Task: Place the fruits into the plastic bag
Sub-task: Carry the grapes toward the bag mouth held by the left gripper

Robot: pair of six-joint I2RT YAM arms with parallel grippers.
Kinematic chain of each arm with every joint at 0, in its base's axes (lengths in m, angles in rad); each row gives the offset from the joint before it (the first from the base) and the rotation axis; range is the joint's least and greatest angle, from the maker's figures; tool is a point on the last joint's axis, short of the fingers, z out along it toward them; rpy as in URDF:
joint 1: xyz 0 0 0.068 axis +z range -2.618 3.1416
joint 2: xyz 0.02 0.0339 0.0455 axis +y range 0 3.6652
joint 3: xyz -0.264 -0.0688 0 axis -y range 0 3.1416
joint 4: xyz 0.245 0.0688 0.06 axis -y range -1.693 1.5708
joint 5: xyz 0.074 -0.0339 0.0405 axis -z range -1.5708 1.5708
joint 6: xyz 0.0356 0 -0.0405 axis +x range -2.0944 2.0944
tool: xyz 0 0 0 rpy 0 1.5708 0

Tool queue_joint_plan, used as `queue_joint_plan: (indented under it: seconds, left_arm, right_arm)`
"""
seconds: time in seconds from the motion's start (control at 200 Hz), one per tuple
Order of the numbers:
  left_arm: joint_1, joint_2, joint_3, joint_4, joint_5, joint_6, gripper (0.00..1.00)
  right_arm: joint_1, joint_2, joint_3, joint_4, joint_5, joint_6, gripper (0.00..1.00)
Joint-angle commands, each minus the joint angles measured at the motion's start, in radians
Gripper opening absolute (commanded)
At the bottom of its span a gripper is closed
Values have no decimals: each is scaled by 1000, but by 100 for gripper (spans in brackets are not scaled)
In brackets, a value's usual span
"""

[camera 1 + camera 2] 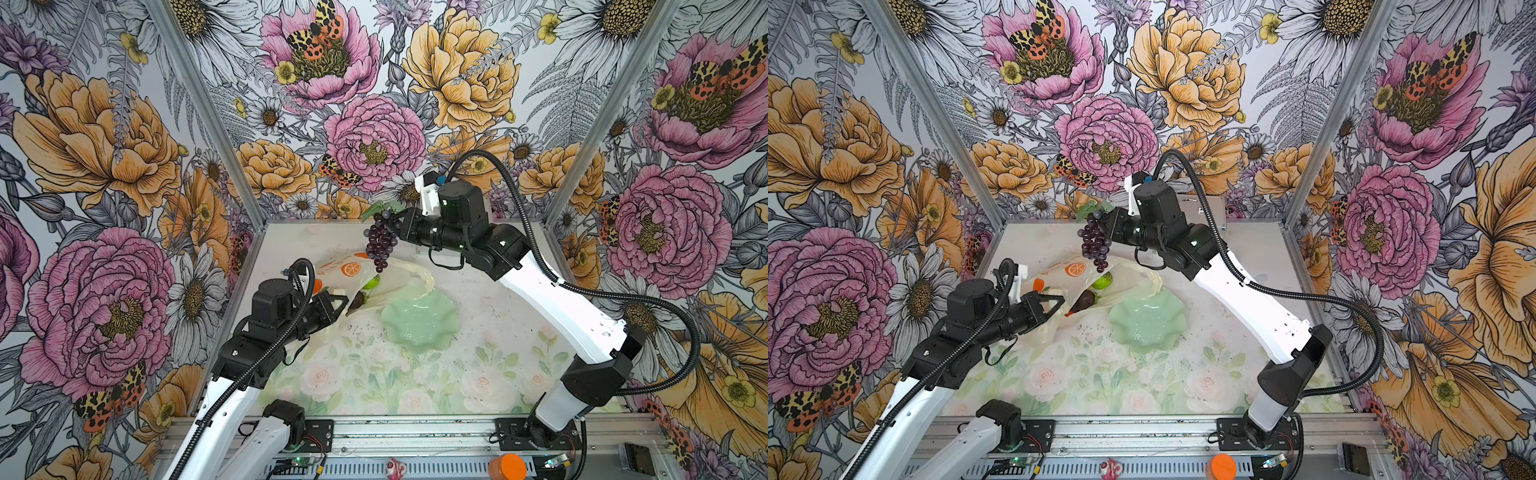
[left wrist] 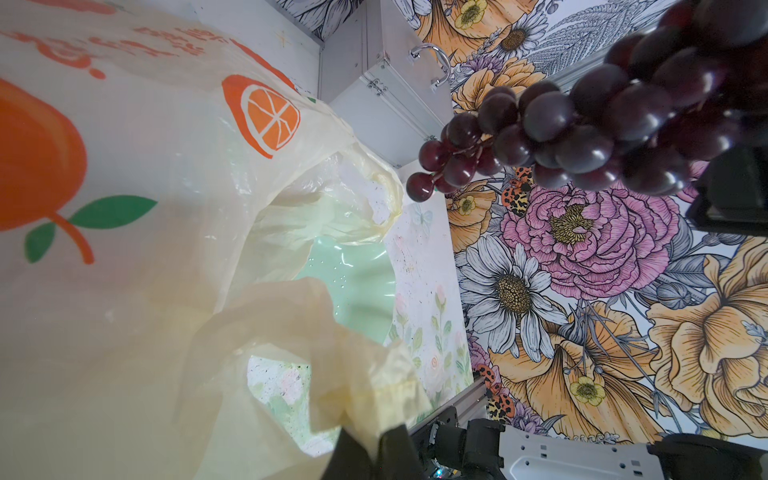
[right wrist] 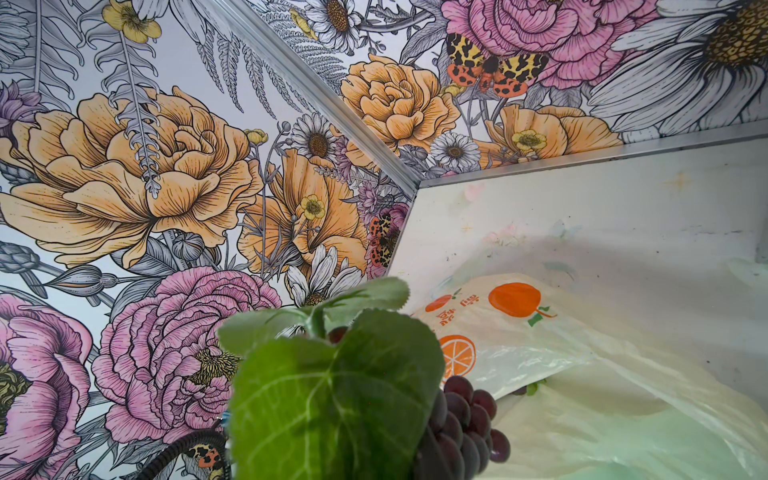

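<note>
My right pincer (image 1: 400,219), nearly closed, grips the purple grape bunch (image 1: 380,243) above the plastic bag (image 1: 349,270); my left pincer (image 1: 341,300), clamped tight, pinches its rim.

Bright, even, diffuse light; shadows soft. Specular spots on grape bunch (image 2: 582,124). Leaf (image 3: 332,399) close, blurred, right wrist view.

The desk (image 1: 374,386) before me wears a pale print of roses and leaves, fading to speckled white farther back. Directly on it lies the bag (image 1: 345,270), left of middle, its mouth toward the dish (image 1: 419,324) just right of it. One bag loop rests against the dish's far rim. A silver case (image 2: 374,104) stands at the desk's far edge.
</note>
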Motion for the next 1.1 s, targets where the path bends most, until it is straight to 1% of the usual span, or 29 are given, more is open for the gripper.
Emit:
queue_joint_plan:
  seconds: [0.0,0.435,1.091]
  left_arm:
    - [-9,-14,10,18,4,-5,0]
    - [-13,-21,12,18,10,-7,0]
    - [-19,-24,13,7,19,-6,0]
  right_arm:
    - [10,-2,-9,24,24,-21,19]
    - [18,-40,-92,24,53,-23,19]
    - [9,-32,-230,31,85,-39,18]
